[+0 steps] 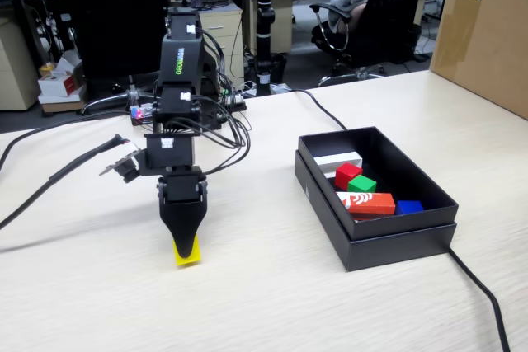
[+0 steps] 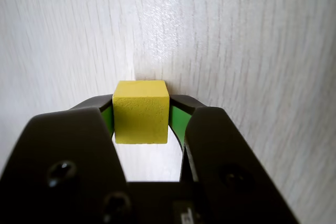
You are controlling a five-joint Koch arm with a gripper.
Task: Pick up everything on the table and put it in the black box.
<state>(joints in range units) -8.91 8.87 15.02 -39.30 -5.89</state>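
Between the two black jaws of the pincer (image 2: pixel 141 121), a yellow cube (image 2: pixel 141 119) is sitting, and the jaws are pressing on its left and right faces in the wrist view. The cube is looking matte and smooth, with sharp edges, and green pads (image 2: pixel 176 120) are lining the inner sides of the jaws. In the fixed view the pincer (image 1: pixel 187 246) is pointing straight down, and the yellow cube (image 1: pixel 187 253) is showing under the dark tapered tip, low at the tabletop (image 1: pixel 247 294); I cannot tell whether it is touching the surface.

Above the pincer the arm (image 1: pixel 183 105) is standing as a stack of black plastic segments with green lettering on the upper one, and thin black wires are hanging in loops beside it.

The tabletop is showing a pale wood grain with fine straight lines and a soft shine. To the right in the fixed view, well apart from the arm, a black box (image 1: pixel 375 241) with low rectangular walls is lying open. Inside it are lying a white block (image 1: pixel 338 159), a red cube (image 1: pixel 347 174), a green cube (image 1: pixel 362 184), a long red and white block (image 1: pixel 367 203) and a blue piece (image 1: pixel 409 206). A black cable (image 1: pixel 483 290) is running out from the box's right corner.

Behind the tabletop, dark office chairs (image 1: pixel 388 14), desks and a brown cardboard box (image 1: pixel 483 30) are standing in the room.
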